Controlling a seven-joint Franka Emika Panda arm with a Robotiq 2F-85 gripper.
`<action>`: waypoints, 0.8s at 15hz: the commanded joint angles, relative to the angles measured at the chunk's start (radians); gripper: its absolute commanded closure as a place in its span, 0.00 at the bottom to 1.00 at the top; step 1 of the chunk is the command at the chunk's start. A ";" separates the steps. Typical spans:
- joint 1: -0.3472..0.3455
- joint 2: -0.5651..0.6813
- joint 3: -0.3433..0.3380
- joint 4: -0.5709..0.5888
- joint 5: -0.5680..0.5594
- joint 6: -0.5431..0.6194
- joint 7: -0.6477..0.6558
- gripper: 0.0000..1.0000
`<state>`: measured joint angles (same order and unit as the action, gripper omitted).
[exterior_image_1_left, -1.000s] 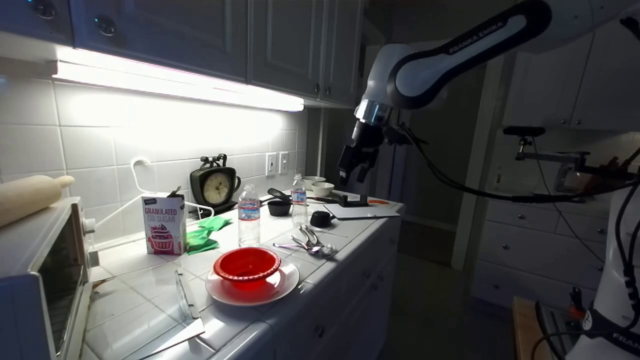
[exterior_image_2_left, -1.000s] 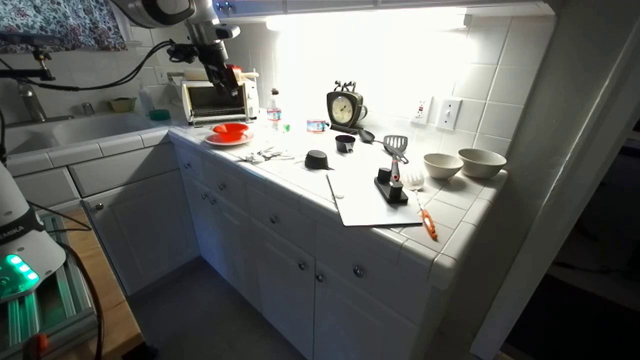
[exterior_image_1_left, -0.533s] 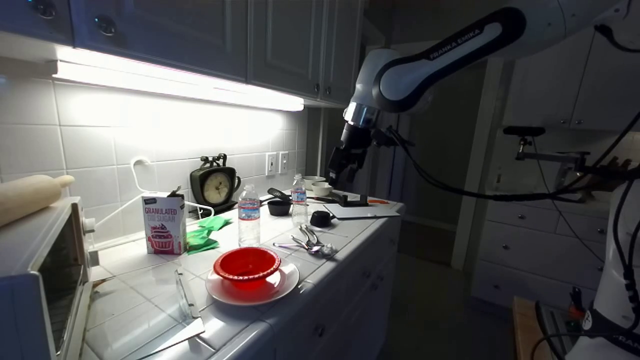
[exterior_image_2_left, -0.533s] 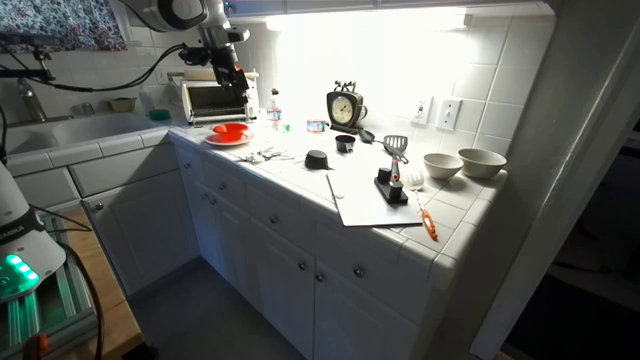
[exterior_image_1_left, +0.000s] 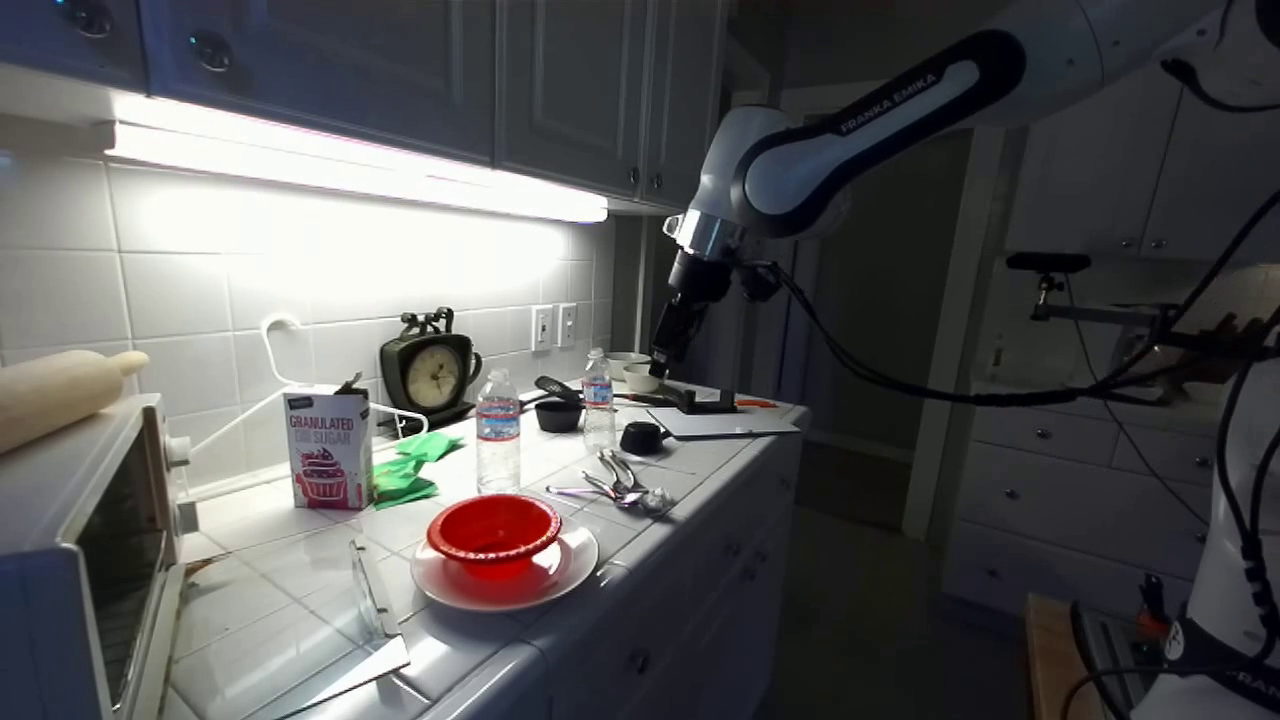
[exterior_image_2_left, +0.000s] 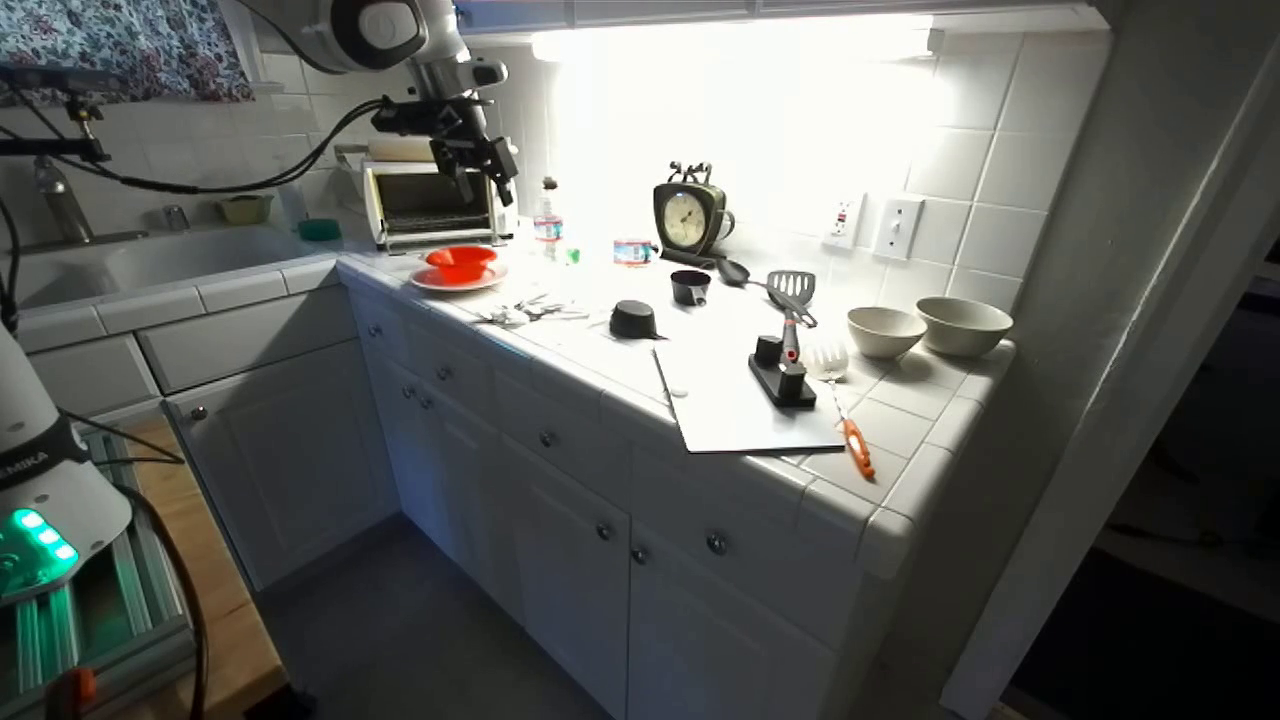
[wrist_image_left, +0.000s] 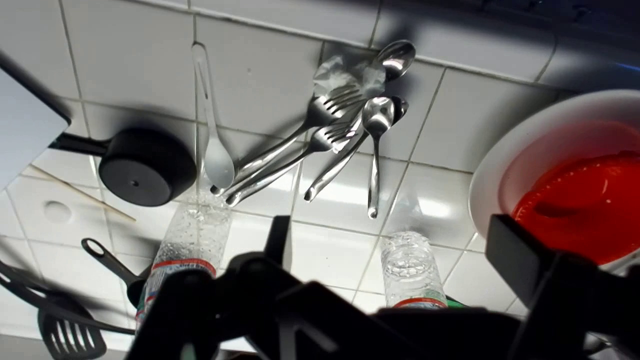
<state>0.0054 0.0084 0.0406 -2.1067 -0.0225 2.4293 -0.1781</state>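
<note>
While the arm reaches over the tabletop, its jaws hang in the air, spread wide, holding nothing and clear of everything below. In the wrist view, 1 bottle shows in the gap between them, and another bottle is partly hidden by the jaws; both stand upright on the tabletop. Beyond the tips, 2 forks and some spoons lie heaped, their heads crossing, with crumpled clear wrap touching them. A white spoon lies beside the heap, its head by the fork handles. Next to it sits a black cup, upside down, its handle pointing to a white board. On the heap's other side, a red bowl rests on a white plate, as both exterior views also show. In an exterior view, a black stand sits on the board, a spatula with an orange handle lies beside it, and 2 pale bowls stand near the wall. A 2nd cup stands upright, nearer the wall than the upturned cup. A clock stands by the wall. Farther along, in an exterior view, a sugar box stands close to a crumpled green sheet, and a rolling pin lies on the oven.
</note>
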 joint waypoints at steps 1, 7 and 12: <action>0.004 0.075 -0.006 0.059 -0.029 0.116 -0.129 0.00; 0.000 0.112 0.001 0.072 -0.007 0.181 -0.135 0.00; -0.003 0.168 0.008 0.102 -0.020 0.261 -0.206 0.00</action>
<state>0.0055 0.1343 0.0419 -2.0285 -0.0230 2.6430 -0.3338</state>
